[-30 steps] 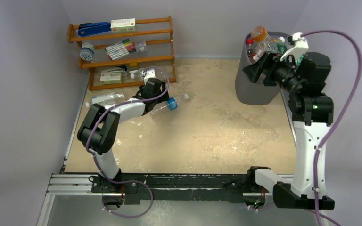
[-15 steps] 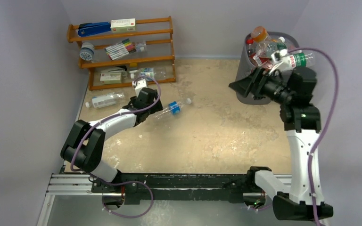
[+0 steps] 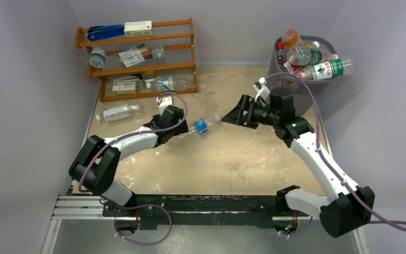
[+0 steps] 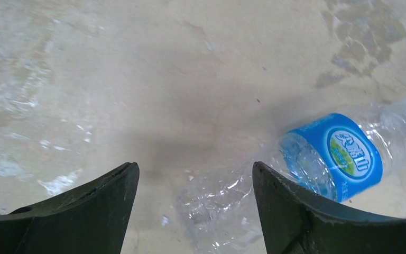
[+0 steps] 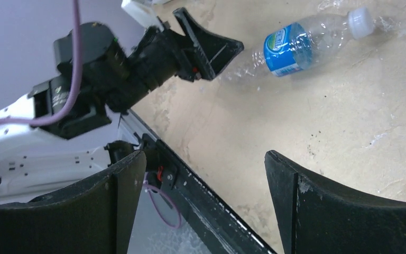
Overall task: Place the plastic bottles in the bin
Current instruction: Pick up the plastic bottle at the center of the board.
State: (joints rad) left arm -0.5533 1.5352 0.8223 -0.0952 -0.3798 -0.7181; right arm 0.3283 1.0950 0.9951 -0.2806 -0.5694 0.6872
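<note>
Picking up the blue-labelled bottle [image 3: 201, 125]
Left gripper [image 4: 194, 174] and right gripper [image 5: 206, 159] both gape empty; one must straddle it before the bin [image 3: 273, 61].

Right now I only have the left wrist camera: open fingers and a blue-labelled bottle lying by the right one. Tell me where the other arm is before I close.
Observer: The right gripper is open and points at the cap end of that same blue-labelled bottle from the opposite side.
Operator: Give me the bin's position.
Observer: The bin stands in the far right corner, heaped above its rim; a green-labelled bottle lies across the top.
Operator: List what's outside it.
Observer: Besides yours, a clear bottle lies on the table by the foot of the wooden rack, and a second clear bottle lies on its lowest shelf.
</note>
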